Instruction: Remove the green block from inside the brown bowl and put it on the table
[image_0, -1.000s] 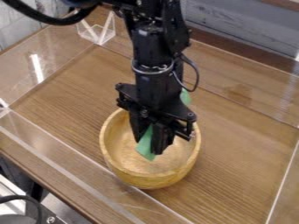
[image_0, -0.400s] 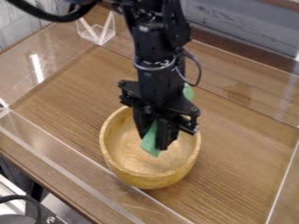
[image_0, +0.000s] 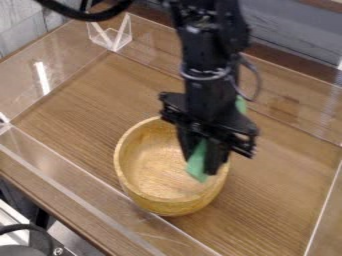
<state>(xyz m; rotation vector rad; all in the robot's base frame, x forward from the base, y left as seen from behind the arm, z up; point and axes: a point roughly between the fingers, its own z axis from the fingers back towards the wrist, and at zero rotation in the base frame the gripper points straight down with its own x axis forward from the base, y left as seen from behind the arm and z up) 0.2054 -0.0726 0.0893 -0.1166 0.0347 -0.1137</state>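
At lower right of centre, the black gripper (image_0: 209, 160) clamps the green block (image_0: 202, 162) between its jaws, long axis near vertical, lower end over the right part of the brown bowl's (image_0: 144, 192) interior, above the table (image_0: 94, 100).

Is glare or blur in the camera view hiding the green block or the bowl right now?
Camera view: the green block shows sharp enough between the jaws of the gripper, over the right part of the brown bowl's interior; only its lower part and a bit of its upper end show, the rest is hidden by the black gripper. White glare streaks sit on the acrylic walls at left, away from the table's work area. Image soft, low resolution overall.
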